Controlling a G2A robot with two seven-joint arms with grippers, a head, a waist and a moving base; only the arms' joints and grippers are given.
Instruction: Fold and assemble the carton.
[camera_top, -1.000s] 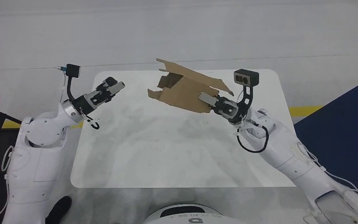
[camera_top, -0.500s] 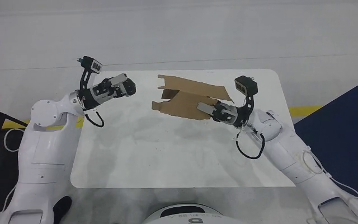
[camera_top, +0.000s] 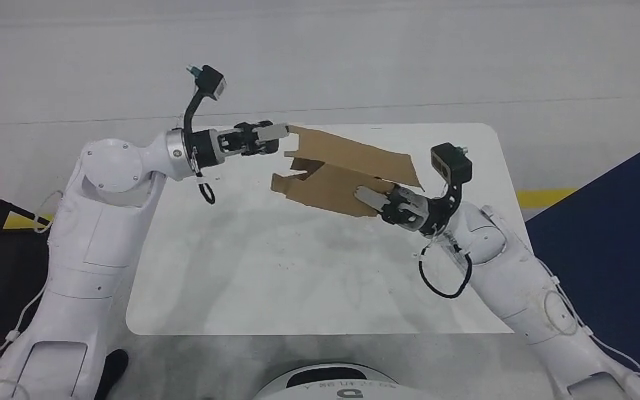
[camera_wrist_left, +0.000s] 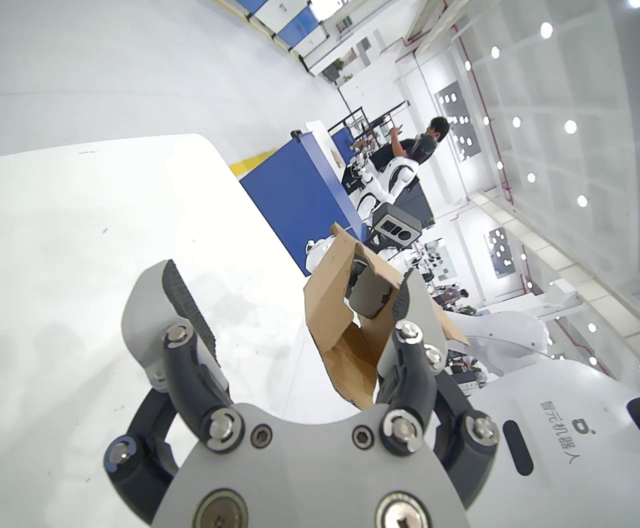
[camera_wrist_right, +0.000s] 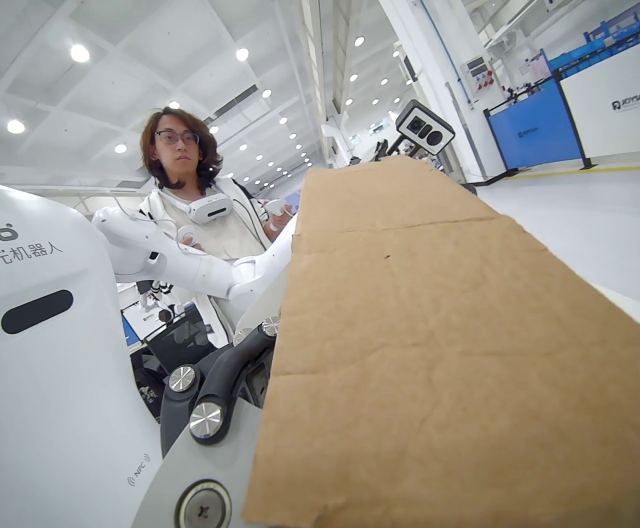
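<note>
Top view first: the brown cardboard carton (camera_top: 345, 170) is up over the far half of the white table (camera_top: 250, 290), partly unfolded and opened out into a hollow sleeve, with flaps sticking out on its left side. The right end effector (camera_top: 380, 200) is clamped onto the carton's near right edge, one finger lying on top of the board. The left end effector (camera_top: 278, 131) sits right at the carton's far left corner. Left wrist view: the left end effector (camera_wrist_left: 289, 272) is spread wide, and one ridged finger (camera_wrist_left: 412, 310) overlaps the carton (camera_wrist_left: 330, 305) edge while the other is well off it, over the table (camera_wrist_left: 100, 225). Right wrist view: the carton (camera_wrist_right: 425, 350) panel runs straight out from the right end effector and hides its fingers, creases showing across the board.
</note>
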